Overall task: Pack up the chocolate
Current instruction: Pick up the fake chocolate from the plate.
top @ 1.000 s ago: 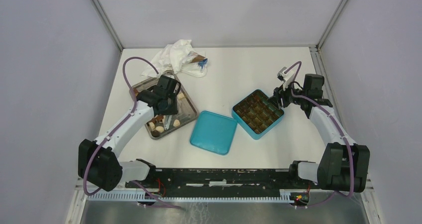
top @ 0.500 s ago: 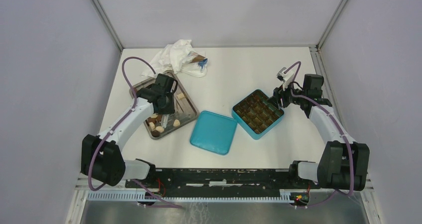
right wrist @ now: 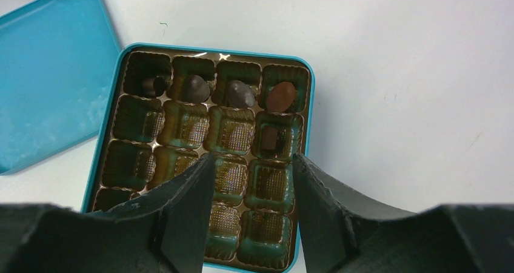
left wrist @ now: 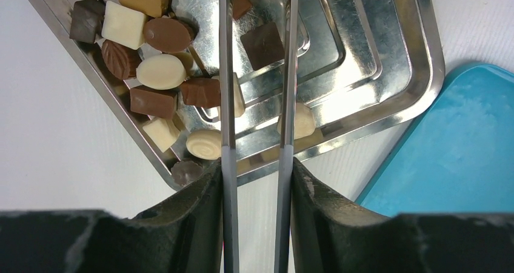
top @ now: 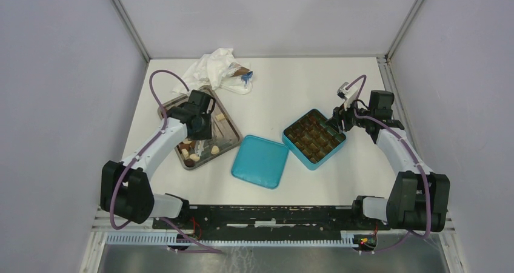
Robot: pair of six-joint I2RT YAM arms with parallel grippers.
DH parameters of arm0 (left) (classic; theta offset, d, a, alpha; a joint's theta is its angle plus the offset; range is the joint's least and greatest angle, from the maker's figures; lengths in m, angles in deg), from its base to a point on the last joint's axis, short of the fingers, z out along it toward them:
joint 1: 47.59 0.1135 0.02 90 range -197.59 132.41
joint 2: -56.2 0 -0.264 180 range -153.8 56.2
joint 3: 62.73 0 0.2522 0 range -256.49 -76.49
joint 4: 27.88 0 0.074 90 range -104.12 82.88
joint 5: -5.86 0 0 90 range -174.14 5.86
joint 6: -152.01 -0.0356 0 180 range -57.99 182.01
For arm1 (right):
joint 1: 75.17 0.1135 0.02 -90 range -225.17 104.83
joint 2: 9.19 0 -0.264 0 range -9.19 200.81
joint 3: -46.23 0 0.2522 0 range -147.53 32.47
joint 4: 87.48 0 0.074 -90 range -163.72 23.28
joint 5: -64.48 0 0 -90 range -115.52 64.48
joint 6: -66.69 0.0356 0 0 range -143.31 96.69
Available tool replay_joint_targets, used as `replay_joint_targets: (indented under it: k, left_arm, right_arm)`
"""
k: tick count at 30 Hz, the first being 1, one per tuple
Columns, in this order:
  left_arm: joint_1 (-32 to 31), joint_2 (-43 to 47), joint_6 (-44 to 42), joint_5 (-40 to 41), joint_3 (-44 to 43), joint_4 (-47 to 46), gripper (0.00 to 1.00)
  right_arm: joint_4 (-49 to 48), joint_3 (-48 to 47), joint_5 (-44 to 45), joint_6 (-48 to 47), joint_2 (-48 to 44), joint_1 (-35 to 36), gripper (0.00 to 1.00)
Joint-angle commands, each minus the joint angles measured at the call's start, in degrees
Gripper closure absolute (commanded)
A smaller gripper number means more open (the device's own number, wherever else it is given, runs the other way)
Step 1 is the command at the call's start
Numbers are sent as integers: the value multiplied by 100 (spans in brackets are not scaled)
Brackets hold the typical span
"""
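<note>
Our left claw (left wrist: 256, 6) hangs over the steel tray (left wrist: 388, 97), its fingers a narrow way apart with nothing between them, and our right claw (right wrist: 251, 161) stands apart and empty above the teal box (right wrist: 306, 133). Nearest us, the box's lid (top: 260, 161) lies flat on the table between tray and box. Beyond it most of the chocolate (left wrist: 163, 73) sits bunched at the tray's near end, a few pieces fill cups along one side of the box, and a crumpled white wrapper (top: 213, 68) lies farthest back.
</note>
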Motion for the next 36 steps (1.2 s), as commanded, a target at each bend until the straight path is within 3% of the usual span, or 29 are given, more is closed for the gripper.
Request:
replay_joint_targets:
  k: [1, 14, 18, 22, 24, 36]
  left_arm:
    - [43, -69, -252, -63, -10, -76, 55]
    - [57, -216, -245, -190, -10, -21, 58]
    - [52, -218, -228, -176, -9, -11, 69]
    - [53, -147, -198, -180, -26, -10, 92]
    - [56, -82, -183, -189, -36, -23, 98]
    - [54, 558, -103, -286, 72, -78, 98]
  right_arm:
    - [-118, -16, -20, -76, 16, 23, 44]
    - [-104, -25, -29, -84, 15, 31, 44]
    - [-99, -26, -20, -85, 24, 31, 44]
    - [-92, -25, 14, -118, 55, 31, 44]
    - [-95, -30, 45, -137, 60, 31, 44]
    - [-82, -33, 290, -229, 158, 40, 44]
